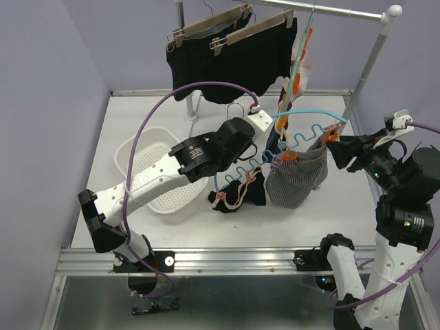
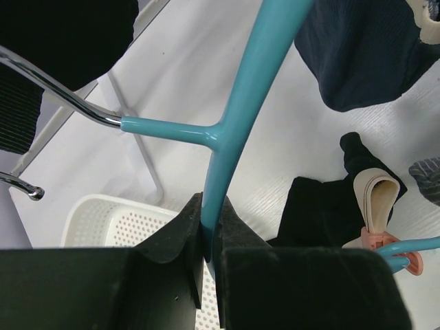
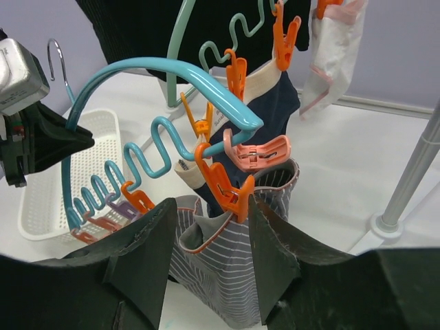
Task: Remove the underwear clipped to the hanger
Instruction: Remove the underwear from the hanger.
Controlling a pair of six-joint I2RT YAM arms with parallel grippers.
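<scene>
Over the middle of the counter (image 1: pixel 137 117), the teal clip hanger (image 2: pixel 237 103) is held up off the surface by the left fingers (image 2: pixel 179 234), which are pressed together on its stem just below the T-joint. That looks like a steadying hold, so the frame doesn't swing while the other arm works the clips. The hanger tilts: its low end sags twd the near side, where a small black piece (image 1: pixel 240 196) lies w/ its bottom on the counter, clipped up top. The high end points at the right arm. Right fingers (image 3: pixel 155 247) stand apart on either side of the orange clip (image 3: pixel 227 185) that bites the waistband of the grey-striped underwear (image 3: pixel 213 275). Cloth and clip sit btwn them, but I can't see a real pinch yet. My guess is they're lined up to squeeze that clip or tug the garment free, which would make the grey piece the step in hand. A navy piece (image 3: pixel 271 110) hangs just behind it, under a peach clip (image 3: pixel 265 151) and more orange ones. Farther back, two black boxer shorts (image 1: pixel 237 62) hang from wooden clip hangers (image 1: pixel 213 20) on the rack rail (image 1: pixel 330 10), w/ a white-pink piece (image 1: pixel 300 69) dangling beside them, so most of the job looks undone. A white basket (image 1: pixel 124 148) sits on the counter under the left arm, prob. where freed pieces are meant to go. One risk: the cloth may stretch rather than slip out.
</scene>
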